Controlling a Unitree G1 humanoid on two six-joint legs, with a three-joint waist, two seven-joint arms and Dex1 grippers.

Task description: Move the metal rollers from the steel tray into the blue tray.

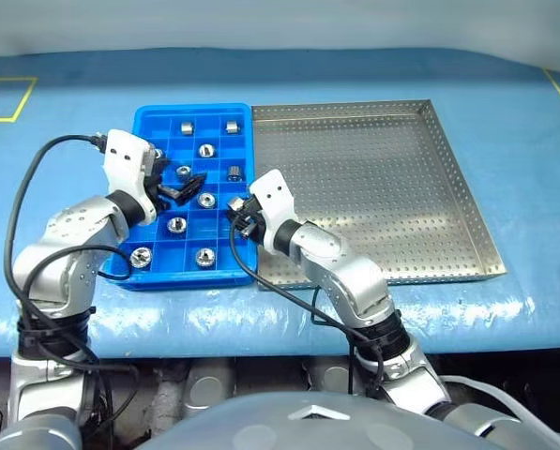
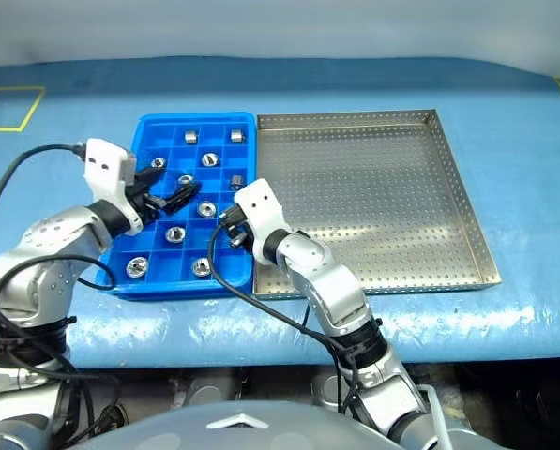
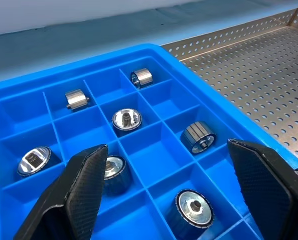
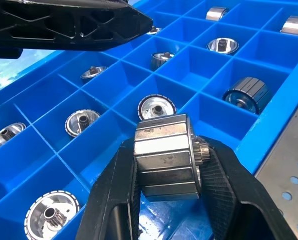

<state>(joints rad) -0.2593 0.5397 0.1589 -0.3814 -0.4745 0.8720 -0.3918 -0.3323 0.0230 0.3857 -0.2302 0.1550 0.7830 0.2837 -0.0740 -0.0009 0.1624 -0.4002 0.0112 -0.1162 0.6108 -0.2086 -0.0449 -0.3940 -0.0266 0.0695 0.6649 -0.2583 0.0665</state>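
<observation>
My right end effector (image 4: 168, 200) is clamped on one of the metal rollers (image 4: 166, 162), its two black fingers pressing the roller's flat ends so the ridged side stays free. Held that way, the roller's axis runs across from finger to finger, lying sideways rather than standing, with a small toothed hub showing at one end. I hold it just over the near right edge of the blue tray (image 1: 167, 278), beside the rim where the steel tray (image 1: 467, 202) begins. My left end effector (image 3: 181, 192) hovers over the blue tray's middle with its fingers wide apart and nothing between them. Other rollers still sit one to a compartment, some on end, some on their sides. The steel tray's perforated floor looks bare, so I judge this among the first to move.
</observation>
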